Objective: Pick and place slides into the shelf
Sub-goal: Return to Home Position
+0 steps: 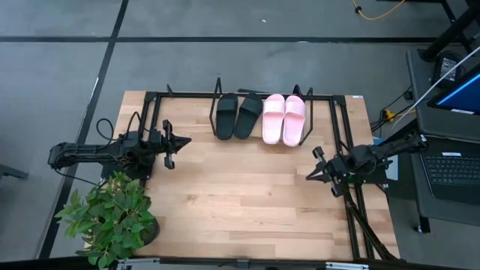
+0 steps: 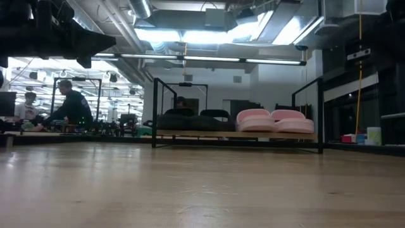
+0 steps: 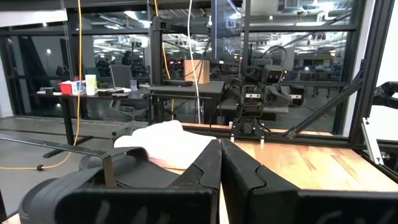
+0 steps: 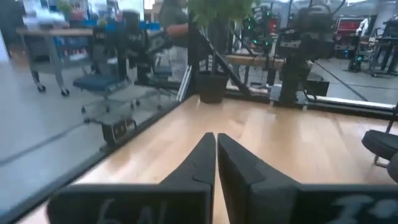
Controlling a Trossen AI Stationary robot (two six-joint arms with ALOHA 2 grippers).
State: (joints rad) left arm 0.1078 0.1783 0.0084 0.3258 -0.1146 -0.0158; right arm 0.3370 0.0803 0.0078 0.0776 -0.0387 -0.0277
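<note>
All 4 slides are on the shelf, which stands at the far edge of the table. They sit in one row, side by side. In the high view, L to R, it's 2 black slides, then 2 pink slides. Each pair touches, and the two pairs sit just beside each other w/ a thin gap. The row fills nearly the whole width of the shelf, from one side frame to the other. The low view shows the same: the black pair on the left and the pink pair on the right. All rest on the shelf's board b/w the black frame posts.

The left gripper is over the table's left part, pointing toward the centre, well apart from the slides. Its wrist view shows the fingers pressed together w/ nothing b/w them.

The right gripper is over the table's right part, pointing inward, below and to the right of the pink pair in the high view. It isn't touching them. Its fingers are also closed together, empty.

A potted plant sits at the near left corner. A laptop is off the table on the right. In the low view, 2 people show at desks far back on the left.
</note>
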